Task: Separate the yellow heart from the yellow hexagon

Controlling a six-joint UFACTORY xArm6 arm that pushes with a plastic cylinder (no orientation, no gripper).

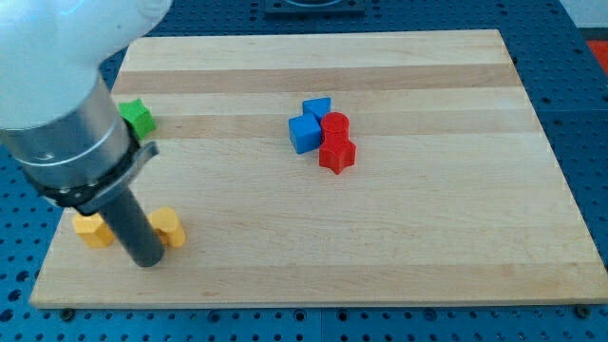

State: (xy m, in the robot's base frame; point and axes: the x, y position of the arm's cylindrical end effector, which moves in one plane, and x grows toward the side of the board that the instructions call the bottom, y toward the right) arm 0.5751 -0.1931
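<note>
Rod's lower end, my tip [147, 263], no fingers to spread, sits btwn yellow heart [167, 227] on view's right & yellow hexagon [92, 229] left, wedged to split them.

A pale wooden table [427, 247] is seen lying on a blue perforated base [584, 114]. Near its centre, two blue blocks [306, 132] and two red blocks [336, 153] are clustered, touching. A green block [140, 117], partly hidden, is placed at the upper left.
</note>
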